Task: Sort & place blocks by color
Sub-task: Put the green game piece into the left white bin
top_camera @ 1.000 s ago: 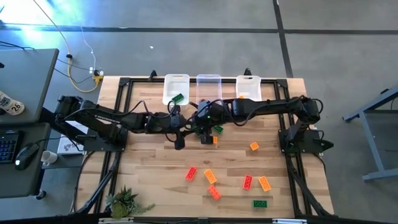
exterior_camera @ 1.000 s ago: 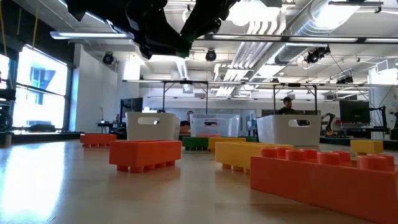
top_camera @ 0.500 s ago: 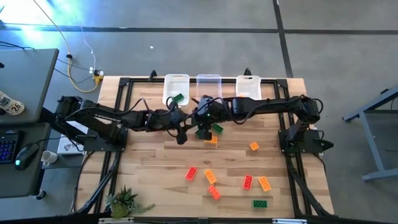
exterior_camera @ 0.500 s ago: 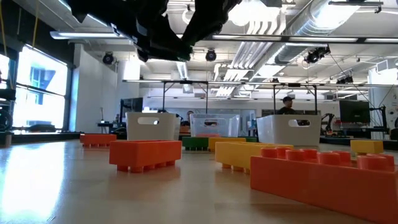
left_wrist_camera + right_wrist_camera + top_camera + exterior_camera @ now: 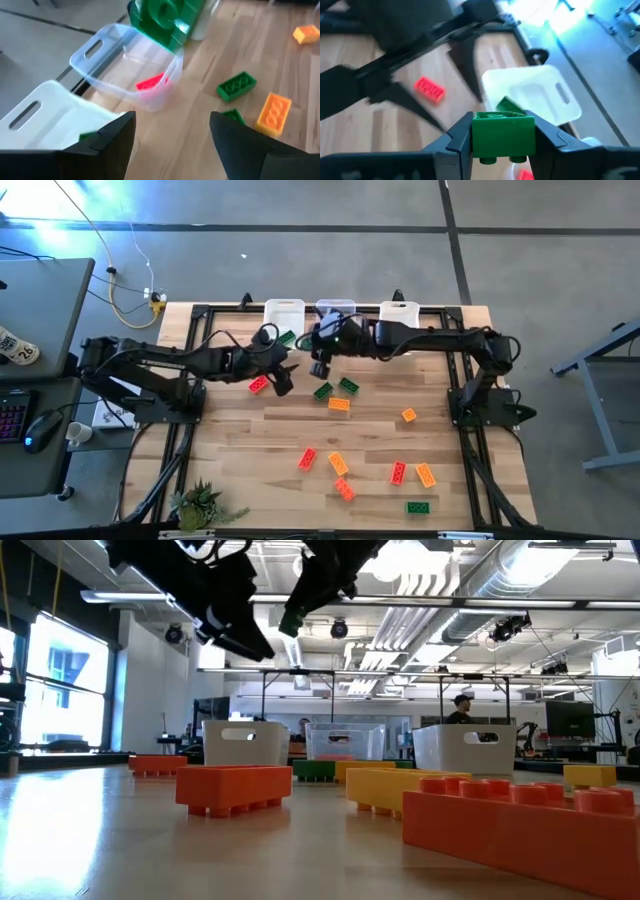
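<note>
Green brick [image 5: 503, 133]: clamped between the fingers of the right gripper [image 5: 321, 366], held in the air near the row of bins, over the table's far side; also seen from the left wrist [image 5: 166, 20].

Left gripper [image 5: 283, 376]: fingers spread apart, holding nothing; it hangs just beside the right gripper, near the left bin [image 5: 283, 310].

Left bin: white; one green brick [image 5: 287, 337] lies inside.

Middle bin [image 5: 125, 55]: clear; one red brick [image 5: 151, 82] inside.

Right bin [image 5: 399, 312]: white; contents cannot be told.

Loose bricks on the table [image 5: 230, 450]:
- red brick [image 5: 259, 384], just beside the left gripper;
- two green bricks [image 5: 323, 391] and [image 5: 349, 385], with an orange brick [image 5: 339, 404] just beside them, near the middle;
- orange brick [image 5: 408, 415], alone toward the right;
- a group nearer the front edge: red [image 5: 307, 459], orange [image 5: 338, 464], red [image 5: 345, 489], red [image 5: 398, 472], orange [image 5: 426, 475], green [image 5: 418, 507].

Small plant [image 5: 203, 502]: front left corner of the table.
</note>
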